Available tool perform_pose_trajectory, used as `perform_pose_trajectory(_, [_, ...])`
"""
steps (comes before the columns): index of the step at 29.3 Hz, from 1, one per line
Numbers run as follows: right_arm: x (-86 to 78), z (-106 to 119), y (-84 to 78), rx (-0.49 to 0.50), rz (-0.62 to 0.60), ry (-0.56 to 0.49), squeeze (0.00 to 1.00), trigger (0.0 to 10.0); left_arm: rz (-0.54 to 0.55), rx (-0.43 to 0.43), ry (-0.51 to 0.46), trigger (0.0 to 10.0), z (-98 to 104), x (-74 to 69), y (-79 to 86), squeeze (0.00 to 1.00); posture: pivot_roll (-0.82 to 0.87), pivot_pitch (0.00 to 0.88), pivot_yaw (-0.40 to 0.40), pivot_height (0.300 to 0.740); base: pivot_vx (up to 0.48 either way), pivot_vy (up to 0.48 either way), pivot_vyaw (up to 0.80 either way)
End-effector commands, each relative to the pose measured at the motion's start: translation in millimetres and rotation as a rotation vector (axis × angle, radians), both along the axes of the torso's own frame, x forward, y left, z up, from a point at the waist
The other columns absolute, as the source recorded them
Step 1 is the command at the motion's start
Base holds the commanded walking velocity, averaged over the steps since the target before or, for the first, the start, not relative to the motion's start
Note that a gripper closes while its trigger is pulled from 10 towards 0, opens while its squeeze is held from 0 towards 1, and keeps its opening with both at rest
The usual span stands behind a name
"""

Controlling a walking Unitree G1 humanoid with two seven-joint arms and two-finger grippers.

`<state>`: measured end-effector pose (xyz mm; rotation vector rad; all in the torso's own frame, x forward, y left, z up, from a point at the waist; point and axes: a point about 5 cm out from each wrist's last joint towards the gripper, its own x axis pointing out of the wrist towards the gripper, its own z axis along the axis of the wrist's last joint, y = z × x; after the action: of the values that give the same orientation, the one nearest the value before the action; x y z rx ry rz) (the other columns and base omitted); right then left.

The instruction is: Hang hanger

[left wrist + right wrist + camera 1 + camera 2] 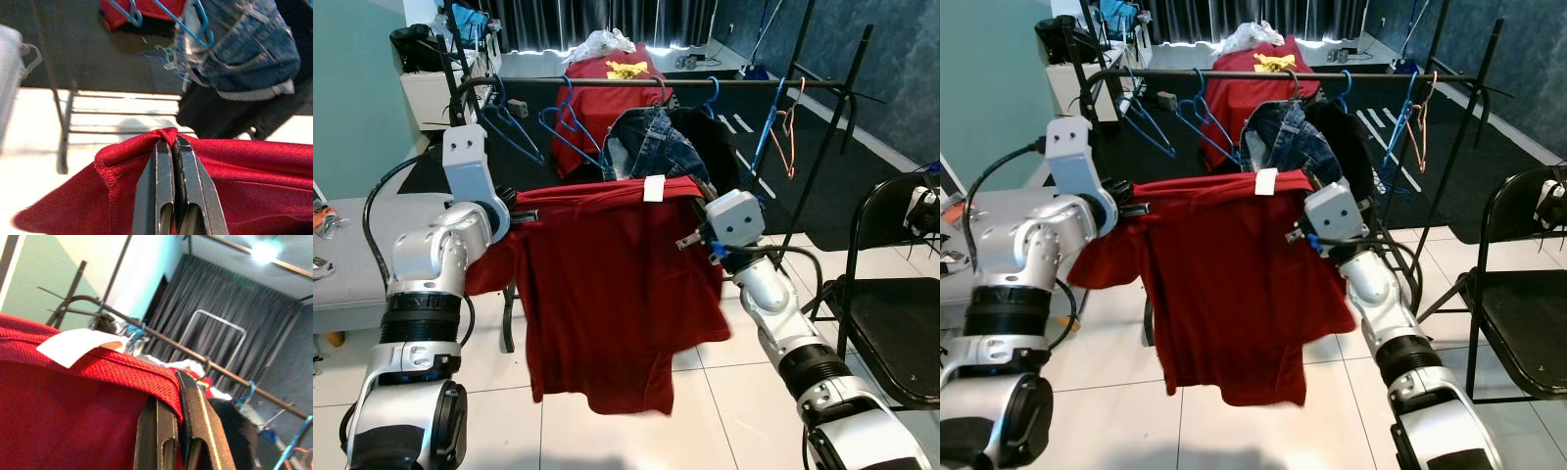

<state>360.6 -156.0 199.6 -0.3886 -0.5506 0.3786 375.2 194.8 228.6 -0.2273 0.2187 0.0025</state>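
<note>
Red shirt (607,294) stretched between both arms before the clothes rail (685,83), left tool (172,147) pinching one shoulder, right tool (178,387) clamped on the collar, blue hangers (573,132) on the rail.

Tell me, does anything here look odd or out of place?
Yes: the red shirt is on no visible hanger. The left gripper and right gripper pinch its top edge, short of the clothes rail, its white tag sticking out.

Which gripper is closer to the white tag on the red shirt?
Right. The right gripper pinches the red shirt near the white tag, at the collar edge. The left gripper pinches the shirt's far shoulder edge, farther away from the tag.
</note>
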Motion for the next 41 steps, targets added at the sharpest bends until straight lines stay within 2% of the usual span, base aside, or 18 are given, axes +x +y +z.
perform_pose_trajectory(1, [-0.6,5.1,-12.8,0.057,-0.007,0.011,0.0,0.0,0.016,-0.002,0.016,10.0,-4.4,-2.1,10.1,0.0,0.05,0.03,0.015,0.74,0.0,0.0,0.0])
perform_pose_trajectory(7, [-0.4,1.0,-2.9,0.035,0.111,0.128,0.0,0.0,-0.123,0.033,-0.02,10.0,-9.0,-4.7,-2.1,0.0,0.04,0.033,0.016,0.74,0.0,0.0,0.0])
perform_pose_trajectory(9, [0.5,-5.6,9.1,-0.034,0.207,0.23,0.0,0.0,-0.192,0.032,-0.007,10.0,-18.1,-10.3,-11.0,0.33,0.03,0.035,0.012,0.74,0.0,0.0,0.0])
perform_pose_trajectory(10, [0.2,-7.2,12.5,-0.054,0.242,0.265,0.0,0.0,-0.207,0.023,0.0,10.0,-21.2,-12.2,-13.5,0.33,0.03,0.035,0.012,0.74,0.0,0.0,0.0])
perform_pose_trajectory(11, [0.3,-7.7,17.1,-0.073,0.284,0.296,0.0,0.0,-0.22,0.025,0.013,10.0,-27.3,-15.2,-16.7,0.85,0.03,0.036,0.007,0.74,0.0,0.0,0.0])
perform_pose_trajectory(12, [0.3,-7.7,17.1,-0.073,0.284,0.296,0.0,0.0,-0.22,0.025,0.013,10.0,-27.3,-15.2,-16.7,0.85,0.03,0.036,0.007,0.74,0.0,0.0,0.0])
perform_pose_trajectory(13, [0.3,-7.5,19.5,-0.08,0.309,0.312,0.0,0.0,-0.225,0.027,0.022,10.0,-31.1,-17.1,-18.4,0.97,0.03,0.036,0.007,0.74,0.0,0.0,0.0])
perform_pose_trajectory(16, [1.1,-6.5,21.0,-0.088,0.326,0.323,0.0,0.0,-0.228,0.041,0.026,10.0,-34.8,-18.9,-19.7,0.96,0.02,0.035,0.004,0.74,0.0,0.0,0.0])
perform_pose_trajectory(17, [2.6,-5.8,22.7,-0.107,0.347,0.342,0.0,0.0,-0.24,0.075,0.017,10.0,-38.7,-21.6,-21.2,0.59,0.01,0.037,0.003,0.74,0.0,0.0,0.0])
perform_pose_trajectory(18, [5.5,-5.7,24.2,-0.146,0.364,0.374,0.0,0.0,-0.27,0.059,-0.007,10.0,-42.8,-26.7,-24.0,0.0,-0.01,0.04,-0.009,0.74,0.0,0.0,0.0])
perform_pose_trajectory(23, [9.6,-6.0,26.0,-0.19,0.38,0.423,0.0,0.0,-0.317,0.03,-0.057,10.0,-46.7,-34.3,-27.4,0.0,-0.01,0.04,-0.009,0.74,0.0,0.0,0.0])
perform_pose_trajectory(27, [11.3,-4.2,27.0,-0.205,0.393,0.452,0.0,0.0,-0.361,0.055,-0.091,10.0,-50.2,-41.9,-27.7,0.0,-0.02,0.044,-0.033,0.74,0.0,0.0,0.0])
perform_pose_trajectory(30, [8.9,3.2,35.2,-0.293,0.522,0.542,0.0,0.0,-0.642,0.243,-0.096,10.0,-73.3,-77.8,-43.1,0.0,-0.03,0.051,-0.06,0.74,0.0,0.0,0.0])
perform_pose_trajectory(31, [8.9,3.2,35.2,-0.293,0.522,0.542,0.0,0.0,-0.642,0.243,-0.096,10.0,-73.3,-77.8,-43.1,0.0,-0.03,0.051,-0.06,0.74,0.0,0.0,0.0])
perform_pose_trajectory(32, [6.4,5.0,37.5,-0.333,0.574,0.56,0.0,0.0,-0.698,0.275,-0.081,10.0,-80.4,-86.3,-47.6,0.0,-0.03,0.051,-0.062,0.74,0.0,0.0,0.0])
perform_pose_trajectory(33, [6.4,5.0,37.5,-0.333,0.574,0.56,0.0,0.0,-0.698,0.275,-0.081,10.0,-80.4,-86.3,-47.6,0.0,-0.03,0.051,-0.062,0.74,0.0,0.0,0.0])
perform_pose_trajectory(36, [-0.2,11.6,38.0,-0.467,0.731,0.587,0.0,0.0,-0.734,0.299,-0.085,10.0,-91.4,-97.1,-54.3,0.0,-0.03,0.054,-0.075,0.74,0.0,0.0,0.0])
perform_pose_trajectory(41, [-1.8,16.2,35.8,-0.521,0.792,0.593,0.0,0.0,-0.725,0.315,-0.097,10.0,-94.3,-99.7,-54.3,0.0,-0.03,0.056,-0.079,0.74,0.0,0.0,0.0])
